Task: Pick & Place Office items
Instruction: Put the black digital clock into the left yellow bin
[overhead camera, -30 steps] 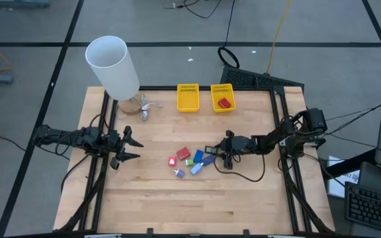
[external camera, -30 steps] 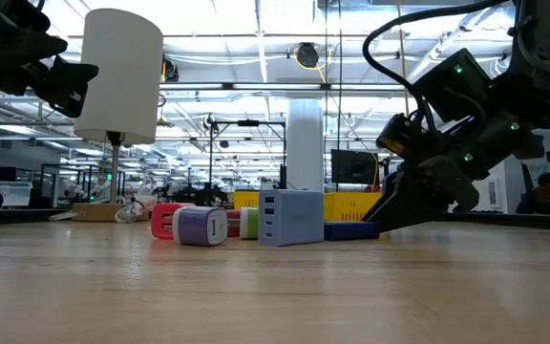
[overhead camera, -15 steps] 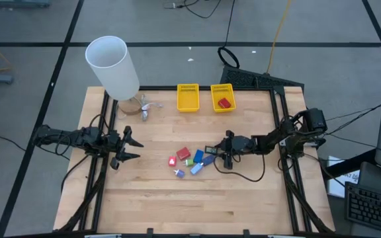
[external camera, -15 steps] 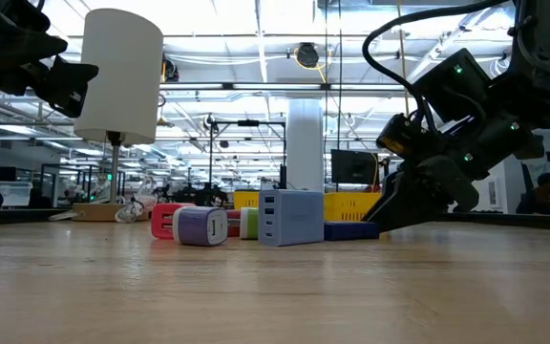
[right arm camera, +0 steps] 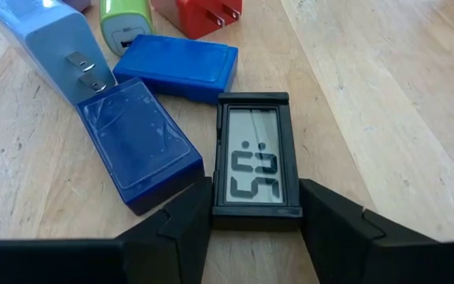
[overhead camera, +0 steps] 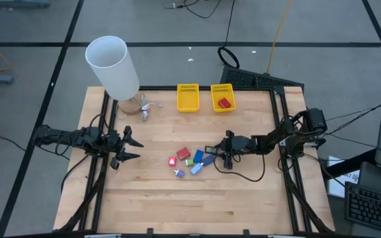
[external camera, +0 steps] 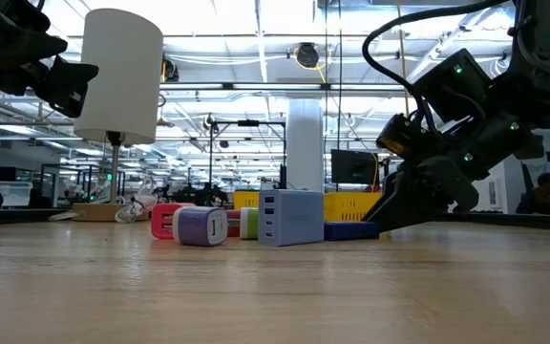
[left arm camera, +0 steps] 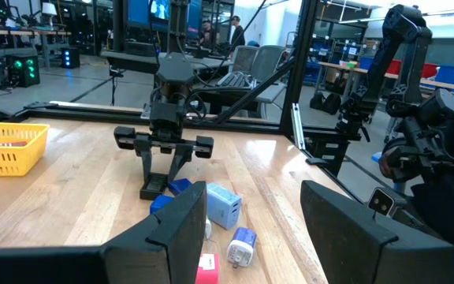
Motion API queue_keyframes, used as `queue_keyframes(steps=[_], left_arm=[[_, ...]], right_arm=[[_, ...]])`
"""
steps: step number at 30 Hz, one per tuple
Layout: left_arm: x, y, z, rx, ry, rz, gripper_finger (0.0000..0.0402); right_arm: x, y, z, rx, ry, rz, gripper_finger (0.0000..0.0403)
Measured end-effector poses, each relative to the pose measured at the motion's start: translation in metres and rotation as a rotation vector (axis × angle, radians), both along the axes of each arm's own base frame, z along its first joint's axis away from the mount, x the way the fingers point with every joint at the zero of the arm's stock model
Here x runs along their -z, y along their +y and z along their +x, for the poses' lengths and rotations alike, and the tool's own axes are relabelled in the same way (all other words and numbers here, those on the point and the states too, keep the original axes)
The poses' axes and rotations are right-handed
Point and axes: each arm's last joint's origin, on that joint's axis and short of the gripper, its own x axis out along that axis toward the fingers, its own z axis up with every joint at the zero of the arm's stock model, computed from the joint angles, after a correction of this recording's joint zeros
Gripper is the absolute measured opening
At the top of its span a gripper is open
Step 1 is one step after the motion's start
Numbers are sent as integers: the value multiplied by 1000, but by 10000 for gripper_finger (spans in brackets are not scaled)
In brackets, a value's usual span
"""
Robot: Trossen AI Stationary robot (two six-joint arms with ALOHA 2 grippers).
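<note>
The office items lie in a cluster at the table's middle (overhead camera: 190,162): a red plug (right arm camera: 199,16), a green one (right arm camera: 128,20), a light-blue charger (external camera: 291,218), a purple one (external camera: 200,226), two blue boxes (right arm camera: 181,67) (right arm camera: 136,146) and a black rectangular clock (right arm camera: 257,164). Another red item (overhead camera: 224,102) lies in the right yellow basket (overhead camera: 222,89). My right gripper (overhead camera: 215,154) is at the cluster's right side, shut on the clock. My left gripper (overhead camera: 137,149) is open and empty, above the table's left part. My right gripper pinches the black clock's two long sides at its near end (right arm camera: 257,211) between its two fingers (right arm camera: 180,229). The fingers come slanting down from the table's right and lie along the clock. The clock lies flat on the table, display up.
A tall white cylinder (overhead camera: 114,66) stands at the far left corner, with small clutter (overhead camera: 143,108) beside it. The left yellow basket (overhead camera: 188,97) stands next to the right one at the far edge. A black cable (overhead camera: 243,175) loops on the table under my right arm.
</note>
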Motion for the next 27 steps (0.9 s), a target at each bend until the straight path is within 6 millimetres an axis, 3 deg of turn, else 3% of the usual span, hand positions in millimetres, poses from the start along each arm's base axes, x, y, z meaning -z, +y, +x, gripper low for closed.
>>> queue_keyframes(steps=[15, 27], left_arm=[[-1, 0, 0, 0, -5, -7, 209], [-20, 1, -2, -46, -226, 54, 209]], right_arm=[[1, 0, -1, 27, 11, 48, 162], [0, 1, 0, 15, -3, 67, 164]])
